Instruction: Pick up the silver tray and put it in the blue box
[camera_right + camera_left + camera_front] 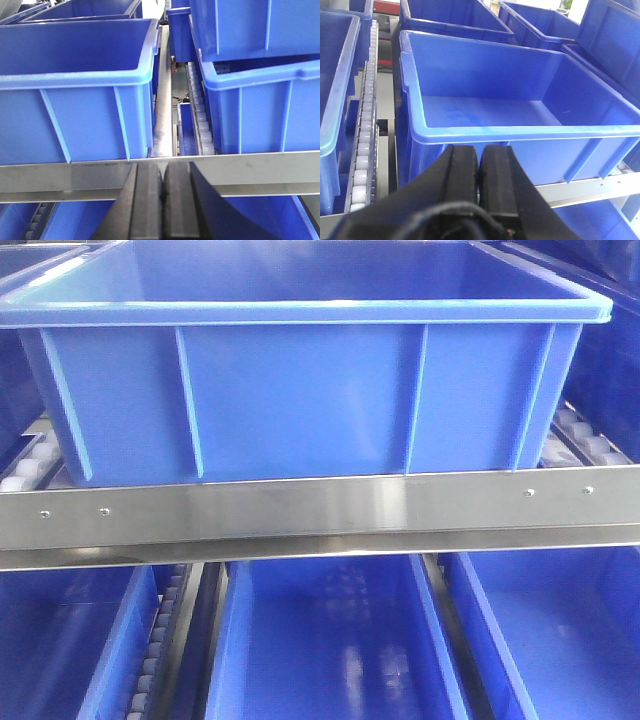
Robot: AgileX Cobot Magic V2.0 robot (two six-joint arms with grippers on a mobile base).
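One blue box fills the upper half of your front view, sitting on the upper level of the rack right behind the steel rail that runs along the rack's front edge; its ribbed front wall comes down to the rail's top edge. From your left wrist view you look over its near rim into the blue box, and its floor is bare blue plastic. You see no silver tray in any of your three views, so its place cannot be told. Your left gripper sits just in front of the box's near wall, below the rim, with its two black fingers pressed together and nothing between them. Your right gripper hangs in front of the rail near the box's right front corner, its fingers likewise closed against each other on nothing. Roller tracks run along both sides of the box. More blue bins stand on the lower level beneath the rail, and further crates stand to the right and behind.
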